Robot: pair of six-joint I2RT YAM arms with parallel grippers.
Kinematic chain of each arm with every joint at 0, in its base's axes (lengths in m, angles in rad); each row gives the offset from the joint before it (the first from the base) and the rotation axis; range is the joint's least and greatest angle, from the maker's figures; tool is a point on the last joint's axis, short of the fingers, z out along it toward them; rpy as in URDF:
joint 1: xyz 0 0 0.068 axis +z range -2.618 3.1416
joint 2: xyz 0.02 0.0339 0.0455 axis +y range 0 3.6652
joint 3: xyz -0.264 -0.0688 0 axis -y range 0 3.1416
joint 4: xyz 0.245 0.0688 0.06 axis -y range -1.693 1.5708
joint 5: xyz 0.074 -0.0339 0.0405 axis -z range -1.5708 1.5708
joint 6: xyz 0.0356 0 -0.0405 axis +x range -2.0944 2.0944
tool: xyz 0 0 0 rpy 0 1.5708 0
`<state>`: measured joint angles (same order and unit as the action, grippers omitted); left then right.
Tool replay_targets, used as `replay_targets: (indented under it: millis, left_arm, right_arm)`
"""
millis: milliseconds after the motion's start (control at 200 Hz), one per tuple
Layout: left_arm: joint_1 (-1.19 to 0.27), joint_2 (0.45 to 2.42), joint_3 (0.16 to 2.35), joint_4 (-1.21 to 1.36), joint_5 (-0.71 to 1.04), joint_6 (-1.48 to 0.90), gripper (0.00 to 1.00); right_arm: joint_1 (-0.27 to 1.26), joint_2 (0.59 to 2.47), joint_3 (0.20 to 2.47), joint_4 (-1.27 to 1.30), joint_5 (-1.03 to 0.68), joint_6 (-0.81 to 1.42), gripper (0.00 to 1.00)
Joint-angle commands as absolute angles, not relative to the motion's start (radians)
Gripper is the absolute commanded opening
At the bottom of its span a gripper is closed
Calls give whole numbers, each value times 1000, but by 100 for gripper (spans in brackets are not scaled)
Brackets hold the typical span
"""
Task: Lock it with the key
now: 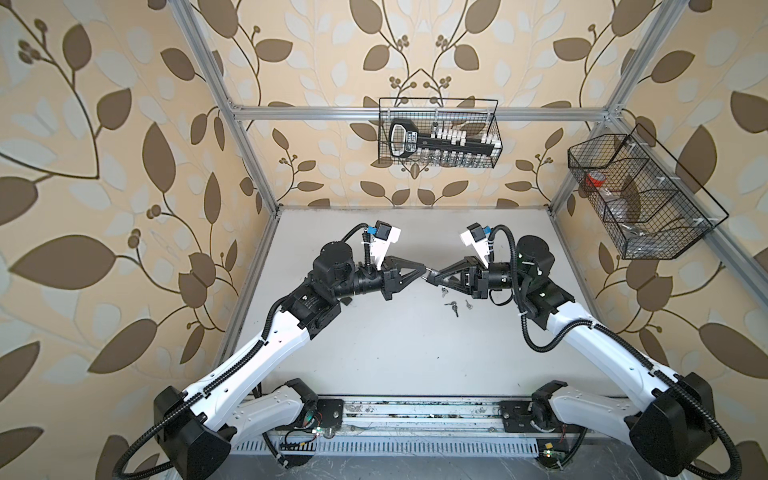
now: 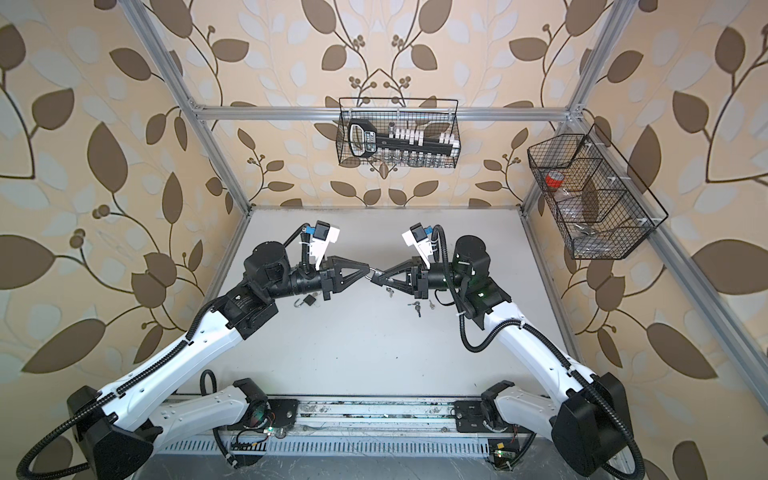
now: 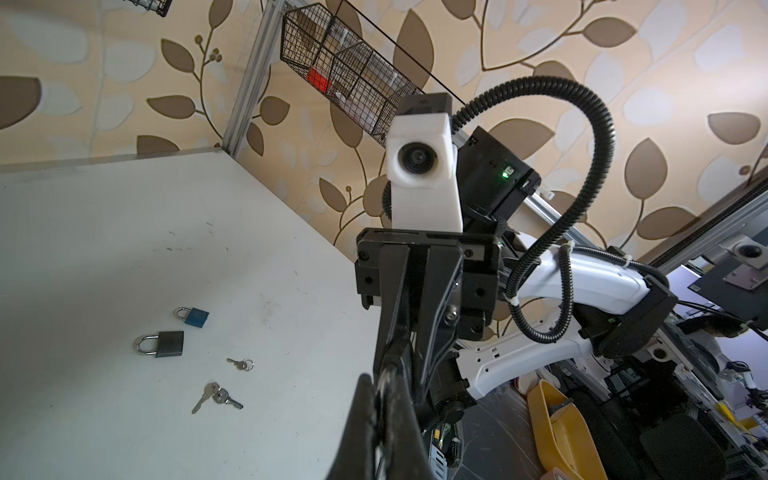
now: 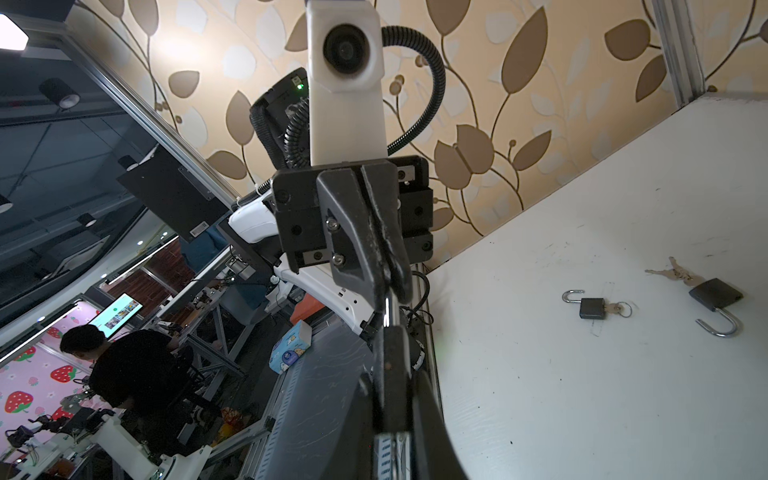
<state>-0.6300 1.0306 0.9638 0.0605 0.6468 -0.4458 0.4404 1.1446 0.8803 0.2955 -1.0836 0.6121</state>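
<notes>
Mid-task. Right pincer (image 1: 433, 275) pinches a dark-grey metal padlock (image 4: 390, 353) in the air above the white desk (image 1: 395, 353), near the loose silver keys (image 1: 453, 306). Left pincer (image 1: 423, 270), pressed together, nips its thin silver metal part (image 4: 388, 307); whether that is key or shackle is unclear. Locking not yet confirmed.

Beige wallpaper (image 1: 104, 174) with brown leaves covered left, far and right walls. Aluminium rail (image 1: 311, 113) ran along the far wall, carrying a black wire basket (image 1: 386, 124); a second basket (image 1: 648, 226) hung right. White tabletop (image 1: 415, 353), scuffed. Outside, a ceiling lamp (image 4: 12, 35) glowed.
</notes>
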Motion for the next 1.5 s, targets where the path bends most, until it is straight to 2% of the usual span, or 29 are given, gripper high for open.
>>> replay_targets:
  millis: [0,40,110,160,475,675,880,965,1315,1495]
  left_arm:
    - [-671,999,1010,-78,596,-429,13]
    - [-671,984,1020,-79,570,-431,26]
    - [-669,962,1030,-76,539,-433,32]
    - [-668,951,1036,-83,520,-432,41]
    - [-668,985,1064,-81,609,-421,52]
    - [-668,1013,1074,-62,665,-428,51]
    - [-667,1028,1074,-38,689,-443,34]
    - [-667,1026,1075,-38,687,-441,29]
    - [-669,1017,1075,-41,676,-438,28]
    - [-668,1018,1070,-37,683,-440,22]
  right_arm:
    - [453,1094,951,225,-985,453,0]
    - [453,1080,944,200,-983,437,0]
    - [451,1061,926,181,-982,423,0]
    - [452,1051,916,169,-981,417,0]
    - [451,1055,916,173,-1017,432,0]
    - [453,1071,920,200,-1056,461,0]
    - [454,1080,920,205,-1075,470,0]
    - [454,1082,919,205,-1074,471,0]
    - [457,1086,916,199,-1091,468,0]
    - [464,1094,917,194,-1106,465,0]
